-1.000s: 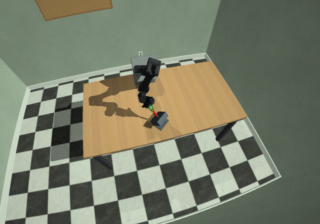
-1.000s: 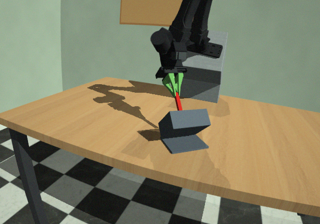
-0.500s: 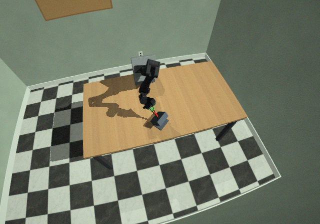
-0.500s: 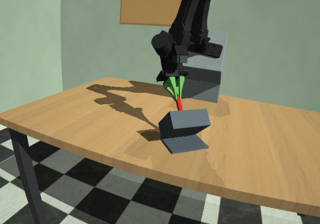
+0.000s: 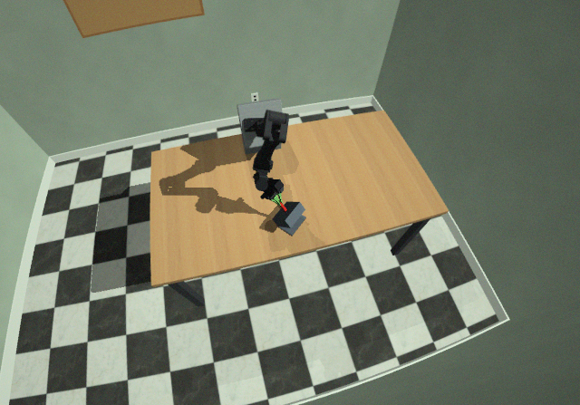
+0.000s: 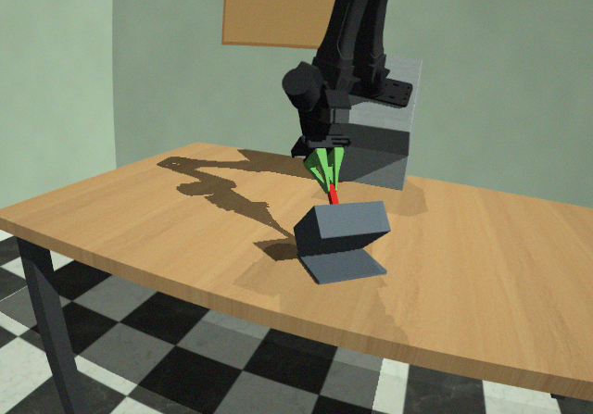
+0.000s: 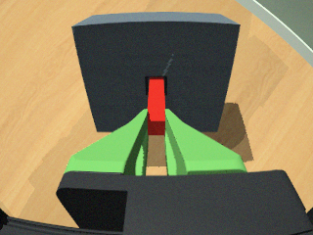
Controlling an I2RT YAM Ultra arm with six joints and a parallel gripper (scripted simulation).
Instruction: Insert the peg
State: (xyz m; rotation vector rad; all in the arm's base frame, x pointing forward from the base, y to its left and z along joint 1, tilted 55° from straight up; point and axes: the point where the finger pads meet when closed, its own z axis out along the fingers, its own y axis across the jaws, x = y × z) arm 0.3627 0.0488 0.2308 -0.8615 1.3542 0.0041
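My gripper (image 7: 156,117) with green fingers is shut on the red peg (image 7: 156,102). The peg's far end sits in the square hole of the dark grey sloped panel (image 7: 156,69), and only a short red length shows between the fingertips and the panel face. In the exterior view the gripper (image 6: 329,181) points down at the back of the panel block (image 6: 341,228), with a short stub of peg (image 6: 333,195) visible above its top edge. In the top view the gripper (image 5: 278,200), peg (image 5: 283,207) and panel (image 5: 290,217) lie near the table's middle front.
The panel stands on a flat grey base plate (image 6: 342,266) on the wooden table. The arm's grey mounting block (image 6: 378,142) stands behind the gripper at the table's back edge. The table's front edge is close to the panel.
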